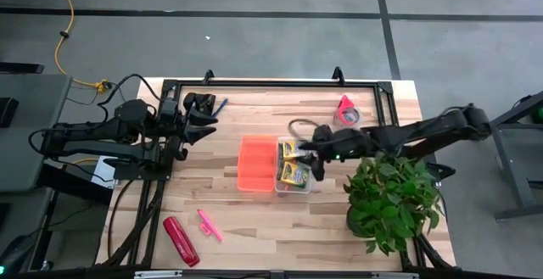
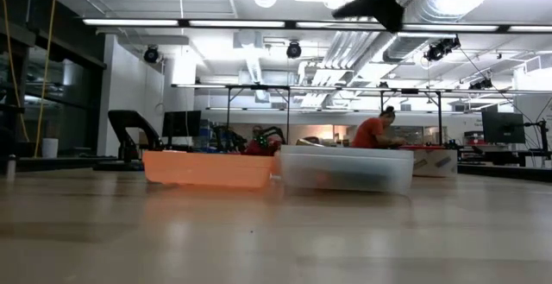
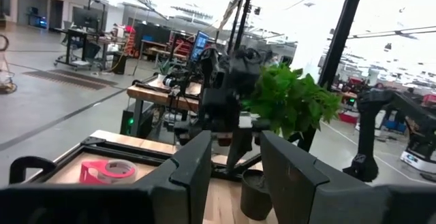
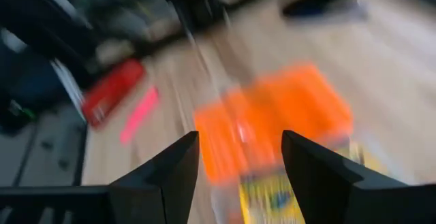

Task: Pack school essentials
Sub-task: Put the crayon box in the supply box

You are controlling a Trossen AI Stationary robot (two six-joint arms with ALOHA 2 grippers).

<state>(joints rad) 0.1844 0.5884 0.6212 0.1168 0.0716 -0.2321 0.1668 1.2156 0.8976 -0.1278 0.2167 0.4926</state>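
Note:
Two yellow-and-green crayon boxes (image 1: 294,162) lie inside a clear box (image 1: 299,189) at the table's middle. Its orange lid (image 1: 256,163) lies flat against its left side. My right gripper (image 1: 312,156) hangs open above the clear box, holding nothing; in the right wrist view the gripper (image 4: 238,173) looks down on a crayon box (image 4: 272,197) and the lid (image 4: 272,112). My left gripper (image 1: 204,125) stands open and raised near the table's far left, nothing between its fingers (image 3: 197,166). A pink marker (image 1: 208,224) lies near the front edge, and a blue pen (image 1: 220,107) at the far left.
A long red glossy object (image 1: 181,240) lies at the front left. A pink tape roll (image 1: 346,110) sits at the far right, and a potted plant (image 1: 390,198) stands to the right of the clear box. A black frame (image 1: 280,82) borders the table's far edge.

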